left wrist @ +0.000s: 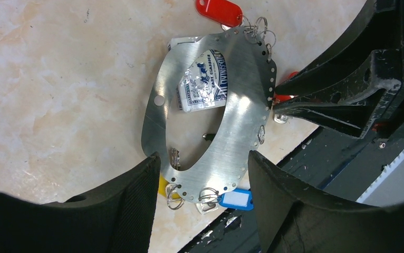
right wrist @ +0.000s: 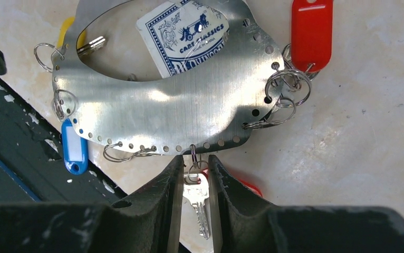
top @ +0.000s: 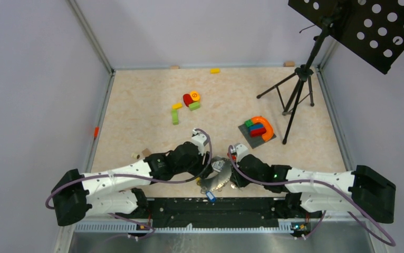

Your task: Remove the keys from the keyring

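At the near edge of the bench, we see the right hand closing on a silver key that hangs by a small wire loop from the rim of the keyring. The left hand hovers over the keyring, part open and not holding it. The keyring, a flat grey metal loop punched with holes, sits between the two hands, over a playing-card box. Around its rim hang a blue tag, a red tag and a yellow tag. Farther back lie coloured blocks, an orange arch to their right, and a black tripod stand beyond.
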Tool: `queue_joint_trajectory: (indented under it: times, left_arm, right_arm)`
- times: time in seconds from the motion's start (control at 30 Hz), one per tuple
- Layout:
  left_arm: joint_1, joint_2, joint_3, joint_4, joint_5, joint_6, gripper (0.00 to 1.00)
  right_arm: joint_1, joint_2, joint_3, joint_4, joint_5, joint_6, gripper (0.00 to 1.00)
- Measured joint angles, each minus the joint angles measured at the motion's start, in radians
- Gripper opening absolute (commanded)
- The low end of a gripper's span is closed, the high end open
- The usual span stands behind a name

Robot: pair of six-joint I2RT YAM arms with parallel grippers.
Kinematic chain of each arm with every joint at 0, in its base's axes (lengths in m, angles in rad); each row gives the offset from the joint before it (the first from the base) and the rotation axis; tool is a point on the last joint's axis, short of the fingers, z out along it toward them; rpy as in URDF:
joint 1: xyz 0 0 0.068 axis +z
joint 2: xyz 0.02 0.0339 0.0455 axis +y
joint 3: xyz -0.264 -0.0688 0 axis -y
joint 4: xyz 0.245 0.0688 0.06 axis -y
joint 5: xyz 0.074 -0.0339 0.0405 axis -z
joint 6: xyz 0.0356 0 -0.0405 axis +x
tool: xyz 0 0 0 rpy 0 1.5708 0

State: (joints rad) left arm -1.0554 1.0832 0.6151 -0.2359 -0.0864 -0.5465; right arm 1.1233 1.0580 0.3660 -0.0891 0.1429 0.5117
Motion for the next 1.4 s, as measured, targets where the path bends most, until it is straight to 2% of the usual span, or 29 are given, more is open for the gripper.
queue_joint_trajectory:
  times: [0.57,0.73,0.9,0.97,1.17,1.4]
  left_arm:
    - [0.000,0.008,0.000,0.003,0.011,0.000,0.65]
    - [0.001,0.008,0.000,0.003,0.014,0.000,0.65]
    - [0.001,0.008,0.000,0.003,0.015,0.000,0.65]
    - [0.001,0.008,0.000,0.003,0.015,0.000,0.65]
    - [0.006,0.008,0.000,0.003,0.015,0.000,0.65]
    - [0.015,0.002,0.003,-0.005,0.011,0.011,0.65]
  right_arm:
    - [0.000,0.024,-0.026,0.047,0.009,-0.013,0.20]
    - [0.000,0.025,-0.026,0.067,0.010,-0.014,0.13]
    - [0.000,0.023,-0.045,0.103,0.009,-0.015,0.00]
    - [0.000,0.013,-0.054,0.111,0.004,-0.019,0.00]
    - [0.000,-0.100,-0.078,0.105,0.001,-0.036,0.00]
    - [0.000,-0.336,-0.078,0.001,0.024,-0.081,0.00]
